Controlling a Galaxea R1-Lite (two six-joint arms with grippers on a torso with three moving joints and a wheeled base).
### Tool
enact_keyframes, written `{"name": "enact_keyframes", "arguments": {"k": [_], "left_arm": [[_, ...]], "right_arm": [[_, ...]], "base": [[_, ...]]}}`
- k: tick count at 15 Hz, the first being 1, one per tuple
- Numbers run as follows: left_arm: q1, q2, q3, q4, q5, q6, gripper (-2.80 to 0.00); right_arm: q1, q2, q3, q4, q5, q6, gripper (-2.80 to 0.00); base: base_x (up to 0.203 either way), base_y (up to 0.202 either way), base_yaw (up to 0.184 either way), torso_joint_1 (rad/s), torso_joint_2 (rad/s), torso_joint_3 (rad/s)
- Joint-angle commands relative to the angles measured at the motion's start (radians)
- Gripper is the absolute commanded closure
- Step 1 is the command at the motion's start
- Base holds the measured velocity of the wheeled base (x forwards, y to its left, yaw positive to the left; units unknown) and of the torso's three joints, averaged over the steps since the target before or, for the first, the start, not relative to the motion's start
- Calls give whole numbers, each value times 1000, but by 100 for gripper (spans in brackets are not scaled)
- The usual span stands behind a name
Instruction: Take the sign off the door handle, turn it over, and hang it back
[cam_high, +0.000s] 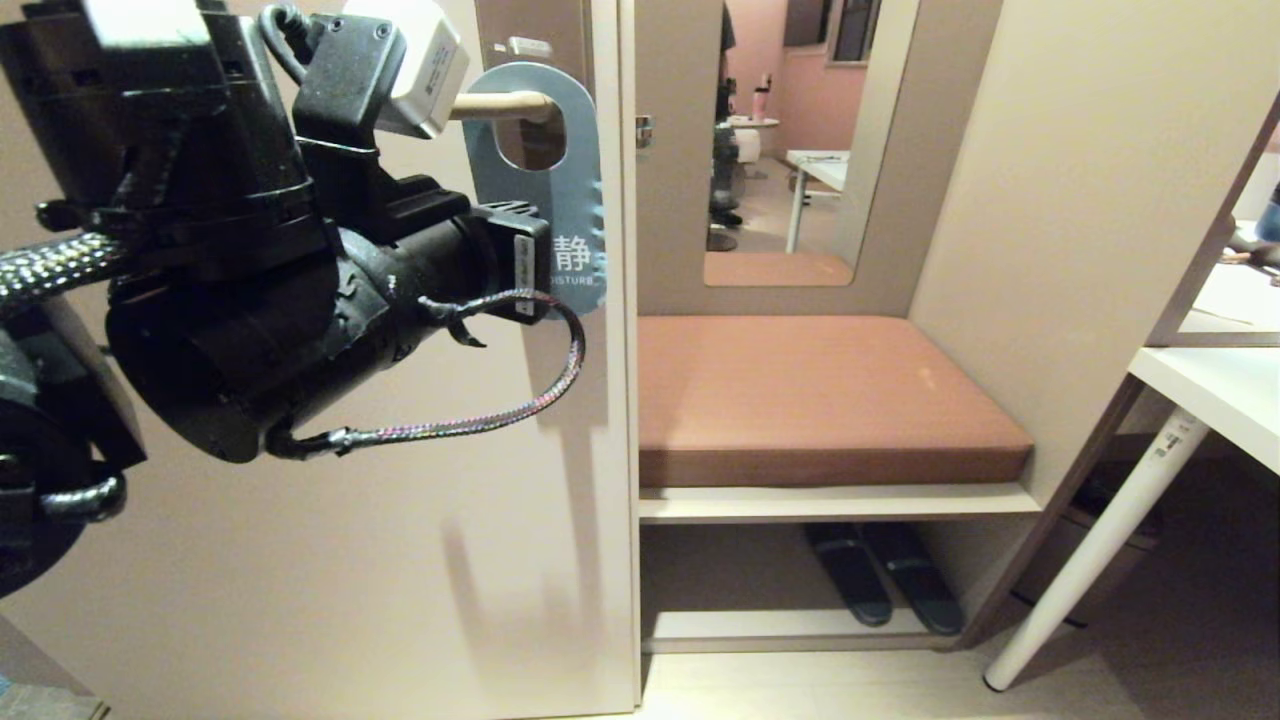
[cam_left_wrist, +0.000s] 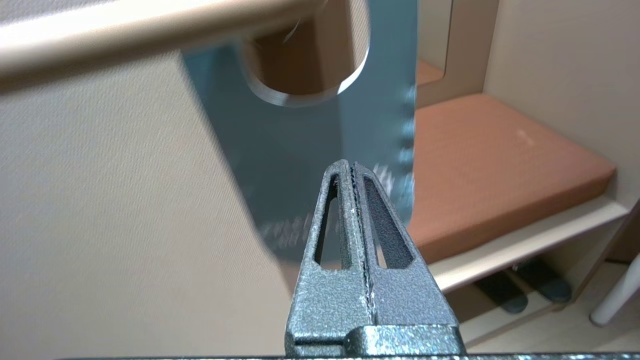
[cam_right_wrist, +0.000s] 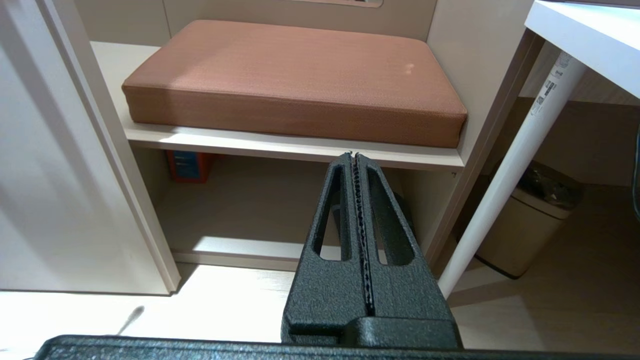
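Observation:
The sign (cam_high: 578, 205) hangs blue side out on the door handle (cam_high: 500, 105), with the lever passing through its hole. The handle sits on a brownish backplate (cam_high: 535, 30) of the cream door (cam_high: 350, 560). My left arm (cam_high: 300, 260) reaches up to the door just left of the sign. In the left wrist view my left gripper (cam_left_wrist: 351, 163) is shut with nothing between its fingers, and its tips are in front of the sign (cam_left_wrist: 300, 160), below the hole and the handle (cam_left_wrist: 150, 30). My right gripper (cam_right_wrist: 354, 155) is shut and empty, low down, facing the bench shelf.
Right of the door edge is an alcove with a brown cushion (cam_high: 820, 395) on a shelf, a mirror (cam_high: 790, 150) above it and dark slippers (cam_high: 880, 580) below. A white table (cam_high: 1220, 390) and its slanted leg (cam_high: 1100, 540) stand at the right. A bin (cam_right_wrist: 525, 225) sits under the table.

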Motion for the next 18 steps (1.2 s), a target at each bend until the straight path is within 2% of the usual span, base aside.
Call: {"name": "enact_keyframes", "arguments": {"k": [1,5,8,15,18], "left_arm": [[0,-69,55,-3,3,7,0],[5,-177,152,2,6,31,0],[42,-277,243,7,10,69,0],[282,-495,442,86,18,152,0],[322,-557,542,88,35,159,0]], "right_arm": [[0,2,0,0,0,-1,0],[0,0,0,0,0,-1,0],[0,0,0,0,0,-1,0],[0,0,0,0,0,-1,0],[0,2,0,0,0,-1,0]], "base": [[0,0,0,0,0,0],[0,0,0,0,0,0],[0,0,0,0,0,0],[0,0,0,0,0,0],[0,0,0,0,0,0]]}}
